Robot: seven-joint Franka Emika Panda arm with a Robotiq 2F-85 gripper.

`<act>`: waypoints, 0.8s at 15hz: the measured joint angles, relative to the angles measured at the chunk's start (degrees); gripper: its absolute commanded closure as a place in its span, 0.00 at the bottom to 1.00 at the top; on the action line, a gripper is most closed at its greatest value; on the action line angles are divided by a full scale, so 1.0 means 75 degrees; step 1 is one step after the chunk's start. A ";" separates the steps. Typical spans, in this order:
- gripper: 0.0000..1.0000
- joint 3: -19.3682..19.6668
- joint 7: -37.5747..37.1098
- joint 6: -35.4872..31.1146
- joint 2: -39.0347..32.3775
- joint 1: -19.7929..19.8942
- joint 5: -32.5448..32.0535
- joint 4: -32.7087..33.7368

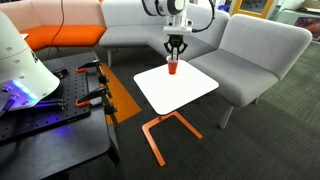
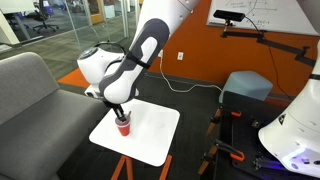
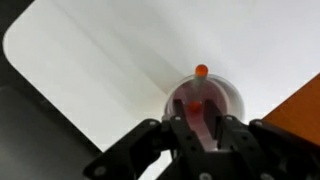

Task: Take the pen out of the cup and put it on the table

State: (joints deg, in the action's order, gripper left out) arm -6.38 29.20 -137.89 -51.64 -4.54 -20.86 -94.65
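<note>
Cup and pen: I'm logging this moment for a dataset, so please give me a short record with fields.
container: red cup, upright on the white table, near its edge
contents: pen standing in the cup, orange tip showing in the wrist view
arm: gripper just over the cup, jaws open, holding nothing
progress: pen not yet out

light: I see bright, even indoor light in both exterior views | glare: white table (image 3: 110, 60) top washes out in my wrist view, faint grey shading only | focus: wrist view soft, gripper (image 3: 198, 125) blurred up close | exterior views: coarse, low detail
</note>
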 measured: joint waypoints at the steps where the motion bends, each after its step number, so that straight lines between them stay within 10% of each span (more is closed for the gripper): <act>1: 0.71 -0.0006 0.0020 0.0090 -0.0066 0.0003 0.0000 0.0094; 12: 0.75 -0.0079 0.0154 0.0738 -0.0576 0.0004 -0.0002 0.0730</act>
State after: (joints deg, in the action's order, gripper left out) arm -6.97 30.36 -132.36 -55.96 -4.52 -20.87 -89.18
